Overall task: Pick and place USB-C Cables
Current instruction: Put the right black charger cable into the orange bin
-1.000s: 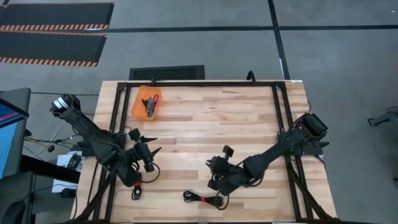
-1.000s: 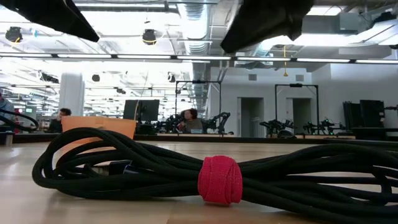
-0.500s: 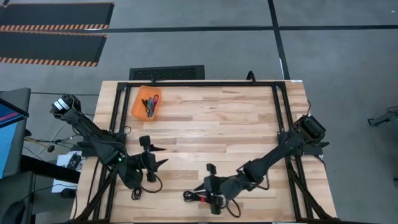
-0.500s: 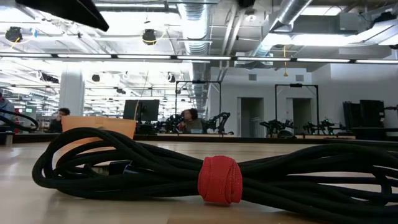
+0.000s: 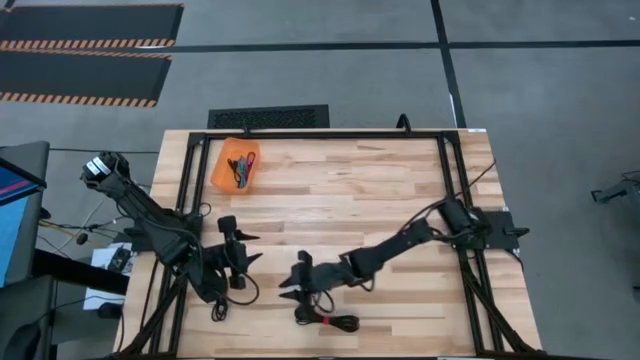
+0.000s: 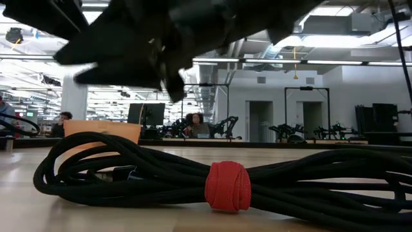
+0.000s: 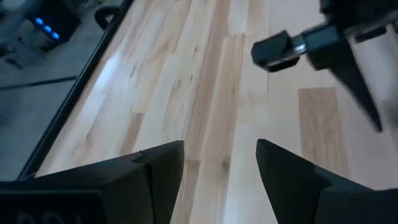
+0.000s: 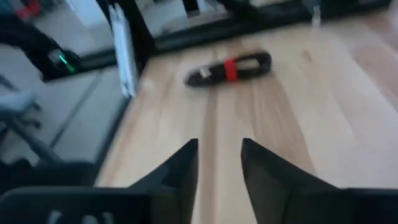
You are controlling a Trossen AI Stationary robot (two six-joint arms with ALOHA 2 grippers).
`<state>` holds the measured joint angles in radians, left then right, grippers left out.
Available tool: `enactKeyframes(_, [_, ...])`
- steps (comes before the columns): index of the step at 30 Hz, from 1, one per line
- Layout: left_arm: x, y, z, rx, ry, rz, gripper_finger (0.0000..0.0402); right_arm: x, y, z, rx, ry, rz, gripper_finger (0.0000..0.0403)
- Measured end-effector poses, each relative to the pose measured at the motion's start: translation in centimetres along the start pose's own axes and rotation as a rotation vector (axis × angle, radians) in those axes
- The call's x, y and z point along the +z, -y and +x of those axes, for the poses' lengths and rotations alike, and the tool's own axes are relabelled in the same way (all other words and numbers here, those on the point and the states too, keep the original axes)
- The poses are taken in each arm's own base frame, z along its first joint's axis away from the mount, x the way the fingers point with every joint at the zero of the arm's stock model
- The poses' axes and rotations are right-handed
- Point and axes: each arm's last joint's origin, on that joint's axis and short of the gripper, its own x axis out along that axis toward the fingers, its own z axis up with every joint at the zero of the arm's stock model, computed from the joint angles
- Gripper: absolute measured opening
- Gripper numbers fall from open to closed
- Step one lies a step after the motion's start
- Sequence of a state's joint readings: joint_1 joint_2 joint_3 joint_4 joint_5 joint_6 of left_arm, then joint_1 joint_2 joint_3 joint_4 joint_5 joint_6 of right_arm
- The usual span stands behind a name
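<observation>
A black cable with a red tie (image 5: pixel 326 320) lies flat near the table's near edge and fills the foreground of the low view (image 6: pixel 225 187). A smaller black cable (image 5: pixel 218 311) lies near the near-left corner and shows ahead of my right fingers. My right gripper (image 5: pixel 290 275) hovers open just left of and beyond the red-tied cable, a blurred dark shape in the low view (image 6: pixel 161 45) and open in its wrist view (image 8: pixel 219 162). My left gripper (image 5: pixel 255 247) hangs open over bare wood at the left (image 7: pixel 221 168).
An orange bin (image 5: pixel 237 165) with coloured cables inside stands at the far-left corner and also shows in the low view (image 6: pixel 103 129). A black frame (image 5: pixel 320 133) rims the table. Bare wood spans the middle and the right. My right arm (image 5: pixel 400 245) stretches low across the table.
My right gripper first dropped toward the near edge over the red-tied cable, then swung left and toward the far side, its arm stretching out low across the table. The cable has stayed where it was. My left gripper shifted slightly.
</observation>
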<state>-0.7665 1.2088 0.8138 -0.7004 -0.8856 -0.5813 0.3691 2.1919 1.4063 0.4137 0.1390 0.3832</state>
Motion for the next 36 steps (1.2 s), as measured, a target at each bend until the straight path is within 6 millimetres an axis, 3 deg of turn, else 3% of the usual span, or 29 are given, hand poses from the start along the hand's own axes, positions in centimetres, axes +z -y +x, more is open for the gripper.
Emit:
enactKeyframes(2, [-0.2, -0.2, 0.0, 0.012, -0.016, 0.004, 0.0193, 0.0, 0.4, 0.5, -0.009, -0.095, 0.008, 0.0174])
enactKeyframes(5, [-0.2, -0.2, 0.0, 0.017, -0.015, -0.007, 0.0193, -0.3, 0.1, -0.4, -0.091, -0.305, 0.038, 0.0198])
enactKeyframes(11, [-0.3, -0.2, 0.0, 0.017, -0.017, -0.029, 0.0193, 0.8, -5.9, -3.9, -0.052, -0.388, 0.029, 0.0201])
enactKeyframes(14, [-0.3, -0.1, 0.0, 0.013, -0.018, -0.041, 0.0193, -0.5, -8.1, -5.5, -0.02, -0.5, 0.071, 0.0188])
enactKeyframes(18, [-0.1, 0.0, 0.0, 0.002, -0.002, -0.077, 0.0193, -2.8, -9.5, -6.9, -0.085, -0.646, 0.099, 0.0169])
enactKeyframes(26, [0.9, 0.5, 0.1, -0.042, 0.056, -0.064, 0.0193, -4.0, -9.5, -7.5, -0.149, -0.702, 0.114, 0.0142])
enactKeyframes(36, [1.0, 0.5, 0.2, -0.048, 0.059, -0.016, 0.0193, -4.7, -7.2, -7.2, -0.214, -0.731, 0.128, 0.0103])
